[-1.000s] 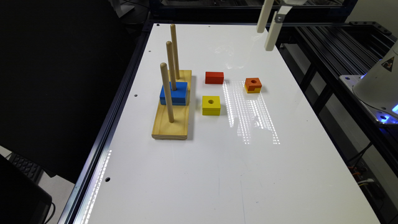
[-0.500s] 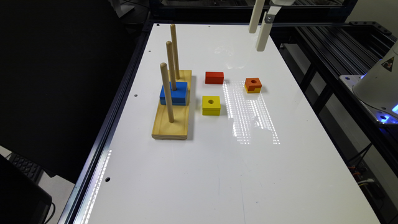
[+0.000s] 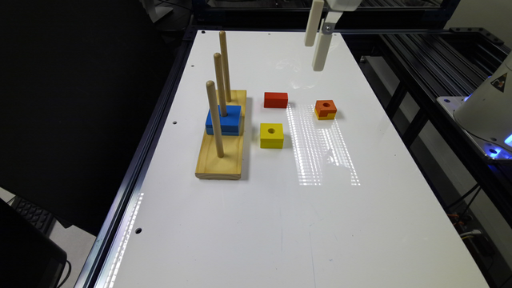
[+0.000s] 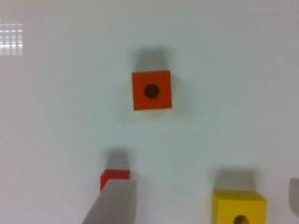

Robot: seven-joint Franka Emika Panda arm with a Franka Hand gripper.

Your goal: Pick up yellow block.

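The yellow block (image 3: 272,135), all yellow with a round hole in its top, lies flat on the white table (image 3: 280,224) beside the wooden peg base. In the wrist view the yellow block (image 4: 239,207) sits at the picture's edge, between the two fingers. My gripper (image 3: 313,56) hangs high over the far end of the table, well beyond the block and apart from it. In the wrist view the gripper (image 4: 208,184) is open, with nothing held, and one of its fingers (image 4: 114,205) covers part of the red block.
A red block (image 3: 275,99) and an orange-topped block (image 3: 325,109) lie beyond the yellow one. A wooden base (image 3: 221,156) with three upright pegs holds a blue block (image 3: 224,120) at the exterior view's left. The table edge and a black frame (image 3: 404,100) run along the exterior view's right.
My gripper has moved steadily toward the exterior view's left above the far end of the table. The blocks have stayed where they were.
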